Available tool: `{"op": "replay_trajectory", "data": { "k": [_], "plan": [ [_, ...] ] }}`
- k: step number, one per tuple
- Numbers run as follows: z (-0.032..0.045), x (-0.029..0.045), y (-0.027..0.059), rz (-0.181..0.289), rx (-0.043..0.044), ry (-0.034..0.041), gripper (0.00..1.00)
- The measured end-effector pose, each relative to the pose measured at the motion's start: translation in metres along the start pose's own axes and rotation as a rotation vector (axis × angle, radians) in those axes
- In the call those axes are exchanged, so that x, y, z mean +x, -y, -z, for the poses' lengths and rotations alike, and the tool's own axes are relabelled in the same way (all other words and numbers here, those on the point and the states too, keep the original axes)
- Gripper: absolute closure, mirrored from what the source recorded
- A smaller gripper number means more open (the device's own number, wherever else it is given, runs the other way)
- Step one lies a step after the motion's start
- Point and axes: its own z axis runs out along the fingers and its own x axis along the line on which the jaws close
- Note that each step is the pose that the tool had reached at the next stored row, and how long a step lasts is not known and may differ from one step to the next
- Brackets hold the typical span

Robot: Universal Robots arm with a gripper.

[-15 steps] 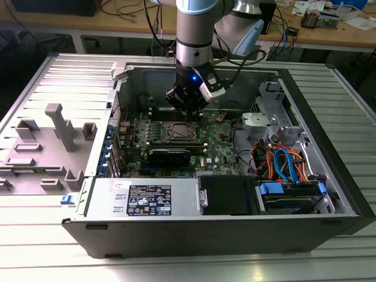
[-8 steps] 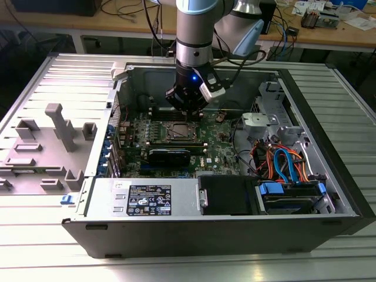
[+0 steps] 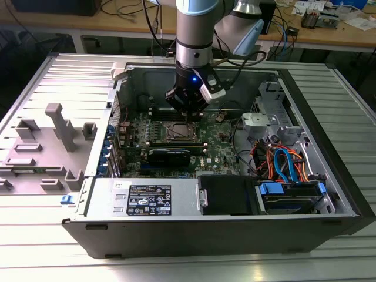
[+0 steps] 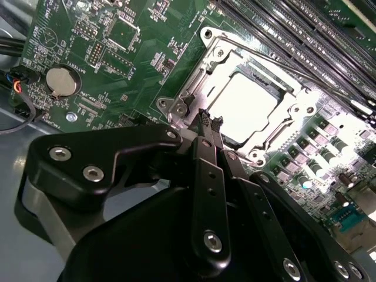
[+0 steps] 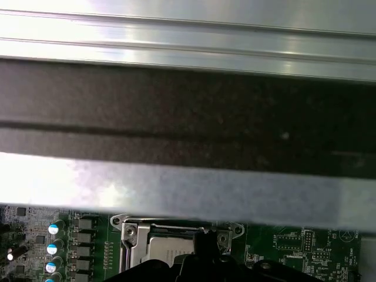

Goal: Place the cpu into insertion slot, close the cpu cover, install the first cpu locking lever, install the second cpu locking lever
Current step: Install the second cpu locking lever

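The cpu (image 4: 247,106) lies flat in the insertion slot (image 3: 181,132) of the green motherboard (image 4: 117,35), its silver top glaring bright. Around it the silver cpu cover (image 4: 202,70) appears to lie down flat, with the chip showing through its window. My gripper (image 4: 210,120) stands shut with nothing between its black fingers, its tips at the edge of the socket frame. In the exterior view the gripper (image 3: 187,111) hangs just above the slot's far side. The first wrist view shows the gripper (image 5: 205,238) at the cover (image 5: 135,232). I cannot make out the locking levers.
Long black memory slots (image 4: 305,29) run beside the socket, and a coin battery (image 4: 61,81) sits on the board. A black card (image 3: 169,155), the power supply (image 3: 147,197) and a cable bundle (image 3: 282,161) are inside the case. Grey fixtures (image 3: 59,126) stand at the exterior view's left.
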Motion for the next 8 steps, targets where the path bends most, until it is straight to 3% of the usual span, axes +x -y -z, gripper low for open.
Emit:
{"op": "replay_trajectory", "data": {
  "k": [8],
  "plan": [
    [0.0,0.0,0.0003,0.0,0.0,0.0,0.89]
  ]
}}
